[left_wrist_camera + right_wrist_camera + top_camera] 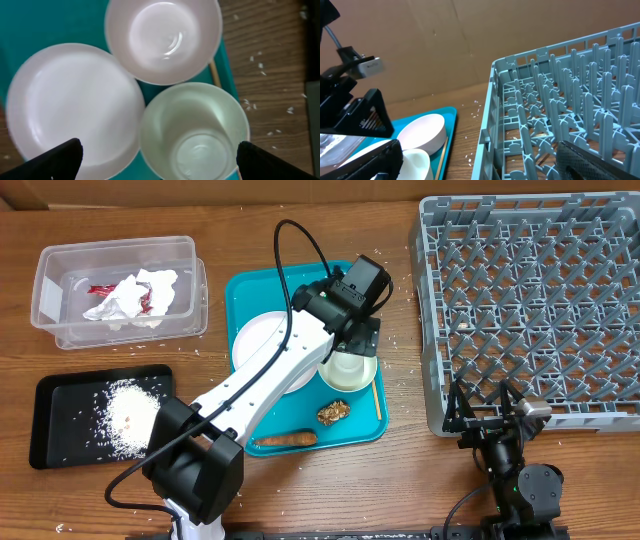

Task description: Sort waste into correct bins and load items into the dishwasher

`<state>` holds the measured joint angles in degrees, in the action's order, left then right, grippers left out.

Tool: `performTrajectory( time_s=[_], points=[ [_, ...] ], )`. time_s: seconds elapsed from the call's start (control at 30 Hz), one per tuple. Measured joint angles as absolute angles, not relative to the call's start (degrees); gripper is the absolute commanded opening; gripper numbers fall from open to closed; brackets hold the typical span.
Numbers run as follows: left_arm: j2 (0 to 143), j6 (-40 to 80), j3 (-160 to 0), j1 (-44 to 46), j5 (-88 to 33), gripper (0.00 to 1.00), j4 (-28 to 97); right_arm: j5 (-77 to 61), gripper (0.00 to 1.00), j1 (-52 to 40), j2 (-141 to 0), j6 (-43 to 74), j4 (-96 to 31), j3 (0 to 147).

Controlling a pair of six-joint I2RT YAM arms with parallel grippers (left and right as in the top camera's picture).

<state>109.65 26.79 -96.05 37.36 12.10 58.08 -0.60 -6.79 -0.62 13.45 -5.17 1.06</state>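
The left arm has long white parts and chunky black joints. A thin black cable loops over it. The right arm is black, with a small grey box.

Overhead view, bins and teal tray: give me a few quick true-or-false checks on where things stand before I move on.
1. The crumpled napkin lies in the clear tub. True.
2. The dish rack holds a bowl. False: no dish shows in it. The plate, bowl and cup sit on the teal tray.
3. A heap of rice sits in the black tray. True.
4. The left arm has its jaws shut on the cup. False: the jaws stand wide open above the cup and hold nothing.
5. The sausage stick is in the clear tub. False: it lies at the teal tray's near edge.
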Motion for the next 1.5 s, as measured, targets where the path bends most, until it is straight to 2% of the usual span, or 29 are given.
performTrajectory(
  time_s=[0.23, 0.37, 0.47, 0.57, 0.73, 0.97, 1.5],
  points=[
    [107.6, 30.2, -102.5, 32.7, 20.0, 1.0, 63.5, -0.6, 1.0, -6.8, -0.6, 13.4, -5.1, 1.1],
    [104.0, 31.5, -103.5, 24.9, 21.5, 1.0, 64.1, -0.6, 1.0, -6.8, -0.6, 13.4, -5.1, 1.1],
    [102.3, 32.1, -104.0, 15.7, 22.4, 1.0, 64.4, -0.6, 1.0, -6.8, -0.6, 13.5, -5.2, 1.1],
    [102.3, 32.7, -104.1, 7.9, 19.5, 1.0, 67.6, -0.6, 1.0, -6.8, -0.6, 13.4, -5.1, 1.1],
    [102.4, 32.9, -104.1, 0.7, 10.4, 1.0, 70.1, -0.6, 1.0, -6.8, -0.6, 13.5, -5.1, 1.1],
    [102.7, 32.9, -104.1, -2.7, 5.2, 1.0, 70.5, -0.6, 1.0, -6.8, -0.6, 13.4, -5.1, 1.1],
    [102.7, 32.9, -104.1, -2.7, 3.6, 1.0, 70.5, -0.6, 1.0, -6.8, -0.6, 13.5, -5.1, 1.1]
  ],
)
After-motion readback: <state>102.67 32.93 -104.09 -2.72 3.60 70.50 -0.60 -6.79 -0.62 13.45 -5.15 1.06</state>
